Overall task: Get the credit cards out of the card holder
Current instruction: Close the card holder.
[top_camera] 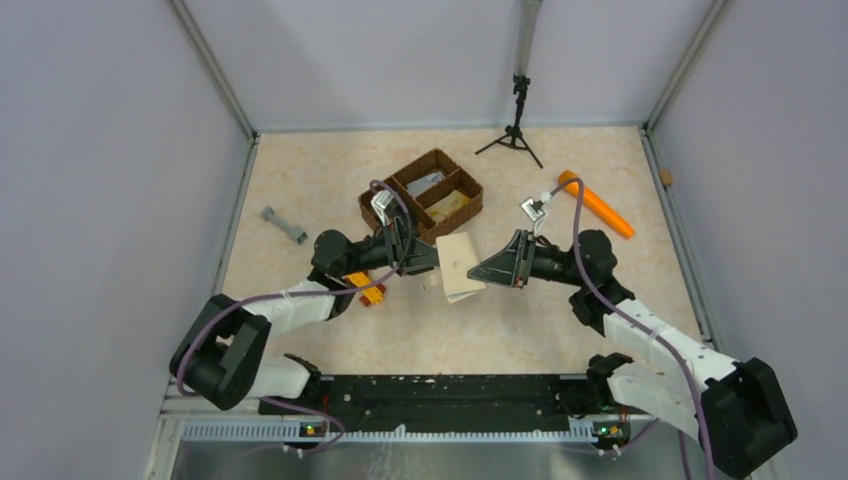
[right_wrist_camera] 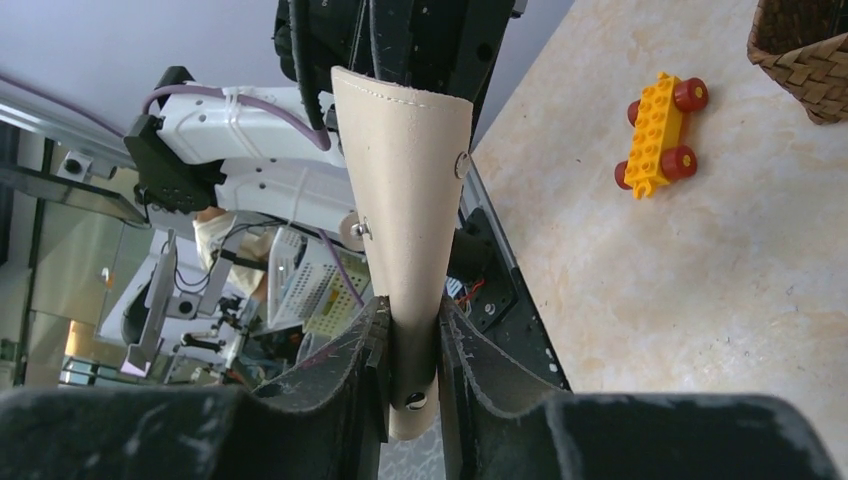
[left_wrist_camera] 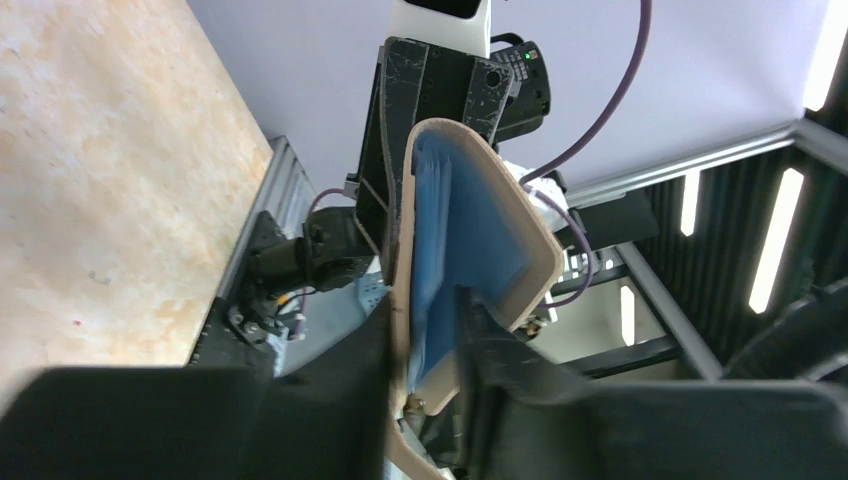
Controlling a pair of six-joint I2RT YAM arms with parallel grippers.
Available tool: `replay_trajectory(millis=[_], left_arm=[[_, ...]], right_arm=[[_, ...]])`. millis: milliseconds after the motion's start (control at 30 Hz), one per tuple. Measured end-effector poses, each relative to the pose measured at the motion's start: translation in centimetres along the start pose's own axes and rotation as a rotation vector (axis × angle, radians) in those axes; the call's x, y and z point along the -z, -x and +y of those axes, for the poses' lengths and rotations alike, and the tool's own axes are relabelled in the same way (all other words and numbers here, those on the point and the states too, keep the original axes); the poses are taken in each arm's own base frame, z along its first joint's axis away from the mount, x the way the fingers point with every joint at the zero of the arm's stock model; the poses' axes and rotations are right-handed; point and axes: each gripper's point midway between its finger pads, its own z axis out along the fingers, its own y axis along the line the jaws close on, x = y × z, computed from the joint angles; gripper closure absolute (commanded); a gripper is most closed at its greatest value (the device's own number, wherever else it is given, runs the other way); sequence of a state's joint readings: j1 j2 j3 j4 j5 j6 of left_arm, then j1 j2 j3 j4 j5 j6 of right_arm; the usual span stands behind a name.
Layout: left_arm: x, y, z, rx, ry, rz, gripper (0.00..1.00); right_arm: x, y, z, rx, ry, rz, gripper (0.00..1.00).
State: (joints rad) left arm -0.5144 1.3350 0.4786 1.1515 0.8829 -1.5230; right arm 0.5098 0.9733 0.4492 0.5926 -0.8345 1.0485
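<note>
One beige marbled table (top_camera: pixel 520 330) carries one brown wicker divided tray (top_camera: pixel 460 222) toward the far side. Near the middle, lifted off the table, is one cream-beige folding card holder (top_camera: pixel 460 262), held between two claws: the left gripper (top_camera: pixel 432 258) and the right gripper (top_camera: pixel 478 270), each closed narrow on an opposite edge. Its long axis runs far to near, the far end tipped slightly left, beige outside up — the pale blue inside shows in the left wrist view. Credit cards in its pockets cannot be made out. One orange stick (top_camera: pixel 597 205) lies far right, one yellow toy block car (top_camera: pixel 366 289) sits by the left arm, and one grey dumbbell-shaped piece (top_camera: pixel 284 224) lies far left.
</note>
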Motion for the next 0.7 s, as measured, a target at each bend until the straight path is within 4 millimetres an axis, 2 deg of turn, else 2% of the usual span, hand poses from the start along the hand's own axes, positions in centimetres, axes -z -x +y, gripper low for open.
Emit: replay_trajectory(millis=[200,333,400,500,600,700], left_arm=[[0.2,0.2,-0.6,-0.034,0.015,-0.025,0.35],[0.7,0.2,-1.6,-0.093,0.026,-0.06,0.14],[1.0,0.2,-2.3,-0.13,0.021,-0.077,0.08],[1.3,0.1,-3.0,-0.167,0.018,-0.097,0.08],[1.4,0.0,-2.6,-0.179,0.039,-0.093,0.12],[0.9,-0.1,-1.4,-0.164,0.088,-0.081,0.29]], right_arm=[[0.5,-0.1,0.2,-0.002,-0.029,-0.018,0.79],[0.7,0.0,-0.1,-0.017,-0.054,-0.03,0.79],[0.7,0.0,-0.4,-0.029,-0.07,-0.032,0.79],[0.7,0.0,-0.6,-0.036,-0.081,-0.04,0.79],[0.7,0.0,-0.6,-0.041,-0.081,-0.04,0.79],[0.6,-0.3,-0.5,-0.046,-0.081,-0.032,0.78]])
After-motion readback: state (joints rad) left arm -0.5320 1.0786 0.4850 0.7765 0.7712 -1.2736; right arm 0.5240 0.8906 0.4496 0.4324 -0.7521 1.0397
